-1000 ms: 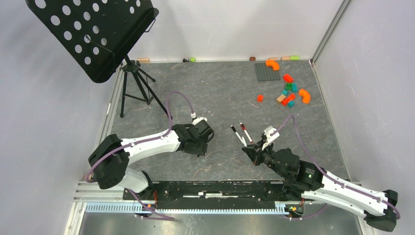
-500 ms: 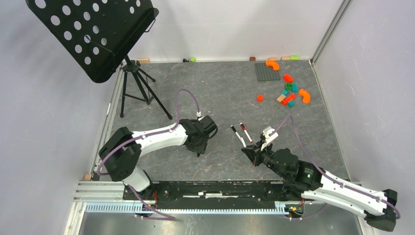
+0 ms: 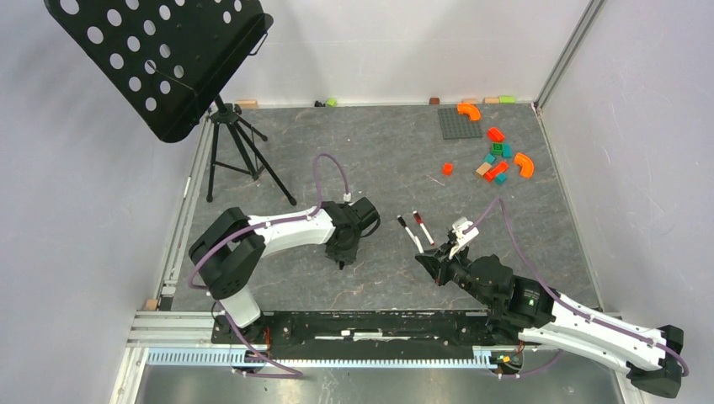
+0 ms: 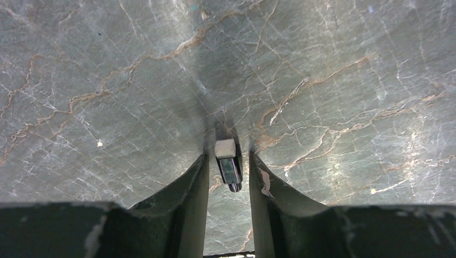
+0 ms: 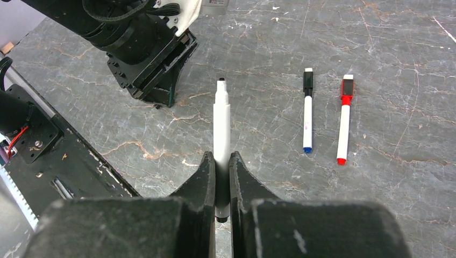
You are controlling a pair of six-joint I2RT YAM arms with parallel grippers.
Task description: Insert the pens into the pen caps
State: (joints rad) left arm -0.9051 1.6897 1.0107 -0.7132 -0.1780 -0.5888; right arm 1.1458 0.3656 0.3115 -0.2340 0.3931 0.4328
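Your left tool (image 4: 228,157) has swung toward 3 o'clock and narrowed around the cap (image 4: 228,164) lying on the surface (image 4: 349,80), not quite pinching it yet, while your right tool (image 5: 222,157), at 3 o'clock from it, grips the pen (image 5: 221,123) for capping.

Soft, even light falls from above, and the desk (image 3: 396,160) looks bright and sharp in the top view. Under my left jaws the stone is dimmer, with a dark shadow pooled between them and pale glare off to the right. Up close my jaws blur in both wrist views; the pen (image 5: 222,123) in my right jaws is crisp.
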